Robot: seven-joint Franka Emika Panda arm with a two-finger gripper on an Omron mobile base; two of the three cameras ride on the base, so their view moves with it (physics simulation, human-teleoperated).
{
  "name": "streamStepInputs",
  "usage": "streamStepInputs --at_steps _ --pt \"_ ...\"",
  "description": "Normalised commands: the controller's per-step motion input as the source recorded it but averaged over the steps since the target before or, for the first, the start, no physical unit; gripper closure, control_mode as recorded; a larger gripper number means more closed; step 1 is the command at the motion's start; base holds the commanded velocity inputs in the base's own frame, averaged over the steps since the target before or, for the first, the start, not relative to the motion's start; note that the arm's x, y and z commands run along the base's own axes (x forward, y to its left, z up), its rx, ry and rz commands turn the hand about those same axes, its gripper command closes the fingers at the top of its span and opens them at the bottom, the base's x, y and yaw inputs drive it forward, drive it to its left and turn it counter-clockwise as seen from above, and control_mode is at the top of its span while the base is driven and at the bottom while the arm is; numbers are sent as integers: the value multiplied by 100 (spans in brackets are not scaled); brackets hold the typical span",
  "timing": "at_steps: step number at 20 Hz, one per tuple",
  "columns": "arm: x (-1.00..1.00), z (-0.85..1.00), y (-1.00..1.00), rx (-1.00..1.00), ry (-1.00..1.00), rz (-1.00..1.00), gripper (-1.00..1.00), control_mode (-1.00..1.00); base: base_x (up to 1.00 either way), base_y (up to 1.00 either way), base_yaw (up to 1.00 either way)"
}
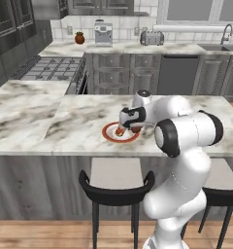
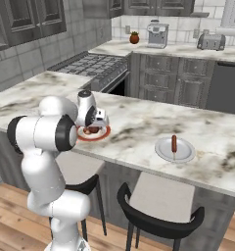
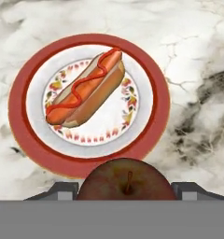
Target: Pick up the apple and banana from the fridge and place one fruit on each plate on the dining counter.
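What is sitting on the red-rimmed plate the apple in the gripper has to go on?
A hot dog already lies across the middle of the red-rimmed plate, off to the side of where the gripper holds the apple. Bare plate shows around the hot dog, so the apple would probably have to land beside it.

I see a hot dog (image 3: 86, 88) with a red sauce squiggle lying diagonally. Far off on the back counter (image 1: 138, 47) stand a coffee machine (image 1: 103, 34), a toaster (image 1: 152, 37) to its right and an orange-red fruit (image 1: 79, 38) to its left. Black stools (image 1: 116, 187) stand near me.
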Motion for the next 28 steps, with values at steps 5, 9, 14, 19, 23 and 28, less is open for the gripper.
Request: streamStepInputs --at_steps 5,9,14,19,23,28 --pt "50 -38 2 0 1 0 100 -100 0 0 0" --pt "48 -36 5 0 2 0 100 -100 0 0 0" --pt "53 -42 12 0 6 0 100 -100 0 0 0" --pt "38 -32 17 0 4 0 -100 -100 0 0 0" --pt "2 -4 14 2 0 0 -100 -100 0 0 0" --pt "-2 11 7 10 0 0 -100 -100 0 0 0"
